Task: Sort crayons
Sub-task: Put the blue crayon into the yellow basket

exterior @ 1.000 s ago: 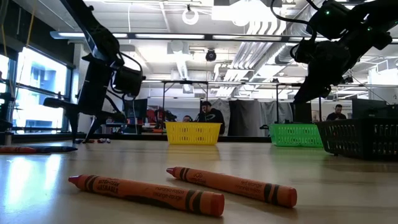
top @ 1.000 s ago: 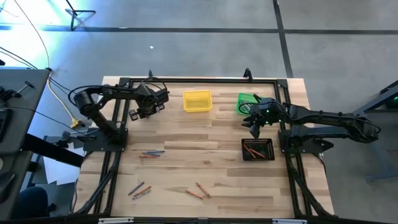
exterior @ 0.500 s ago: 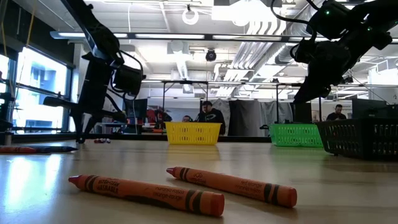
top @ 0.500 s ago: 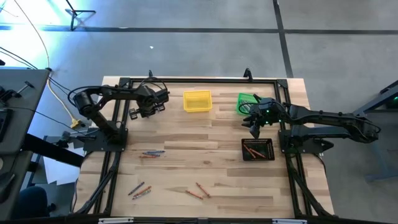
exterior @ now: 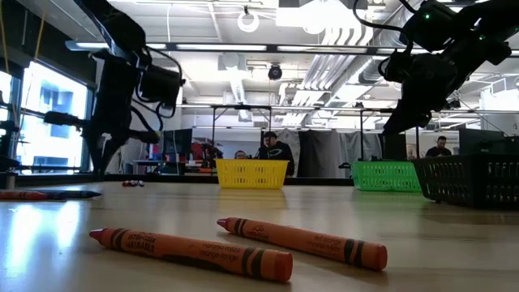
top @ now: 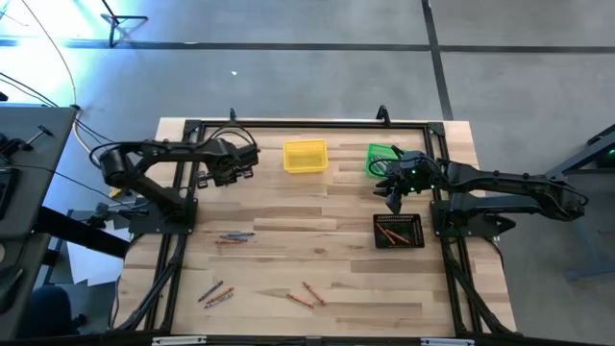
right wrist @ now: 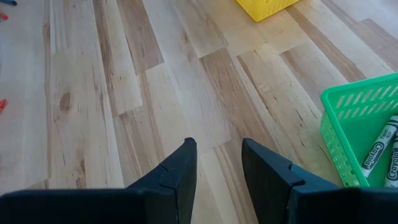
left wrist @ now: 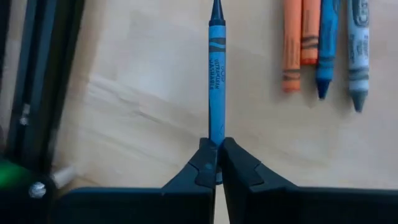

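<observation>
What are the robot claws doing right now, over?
Left claw shut on blue crayon, near the table's far left. Right claw open, empty, beside green bin. Nothing in the way. Over.

We see bright ceiling lights (exterior: 251,20) in the low view and window glare (exterior: 45,113) beyond the left gripper (left wrist: 216,163). Near crayons (exterior: 190,253) look sharp, the room behind soft. The table (top: 336,221) is evenly lit, its shadows faint.
</observation>
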Robot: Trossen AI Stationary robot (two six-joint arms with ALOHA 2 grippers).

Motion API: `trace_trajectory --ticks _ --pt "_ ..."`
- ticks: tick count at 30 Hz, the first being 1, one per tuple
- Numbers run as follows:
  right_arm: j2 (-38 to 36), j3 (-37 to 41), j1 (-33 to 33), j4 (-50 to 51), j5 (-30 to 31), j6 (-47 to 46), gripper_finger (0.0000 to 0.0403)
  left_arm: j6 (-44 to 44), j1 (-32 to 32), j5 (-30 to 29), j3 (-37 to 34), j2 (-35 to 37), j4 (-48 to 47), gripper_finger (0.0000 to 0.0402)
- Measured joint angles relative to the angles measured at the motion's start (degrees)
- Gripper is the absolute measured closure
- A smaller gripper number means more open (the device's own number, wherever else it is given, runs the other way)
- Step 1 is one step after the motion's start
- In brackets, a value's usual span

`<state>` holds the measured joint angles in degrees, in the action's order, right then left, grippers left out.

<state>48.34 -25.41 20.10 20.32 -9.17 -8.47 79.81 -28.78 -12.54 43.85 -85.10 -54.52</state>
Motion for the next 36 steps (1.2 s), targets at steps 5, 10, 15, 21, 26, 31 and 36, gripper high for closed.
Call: trace_trajectory --ticks 5,10,15,21,26,31,36 --pt "0.0 0.0 0.0 0.0 0.01 0.0 0.0281 -1.08 1.84 -2.57 0.03 4.55 0.32 0.0401" --pt "0.0 0.0 0.0 0.0 0.02 0.0 0.0281 -4.54 5.46 -4.58 0.1 9.18 3.23 0.0401" --pt "0.0 0.0 0.0 -0.62 0.07 -1.73 0.0281 -11.42 10.39 -6.29 0.1 13.29 13.93 0.0401" --pt "0.0 0.0 -0.01 -4.24 2.43 -7.64 0.0281 -25.32 15.39 -7.25 0.15 15.62 33.99 0.0401" --pt "0.0 0.0 0.02 -6.71 10.43 -12.73 0.0281 -37.72 17.81 -7.18 0.21 15.67 48.34 0.0401" --pt "0.0 0.0 0.0 -7.27 13.44 -17.48 0.0281 -45.86 18.41 -7.17 0.23 15.67 55.06 0.0401" --pt "0.0 0.0 0.0 -8.2 16.2 -19.87 0.0281 -50.47 18.41 -7.18 0.23 14.99 58.14 0.0401"
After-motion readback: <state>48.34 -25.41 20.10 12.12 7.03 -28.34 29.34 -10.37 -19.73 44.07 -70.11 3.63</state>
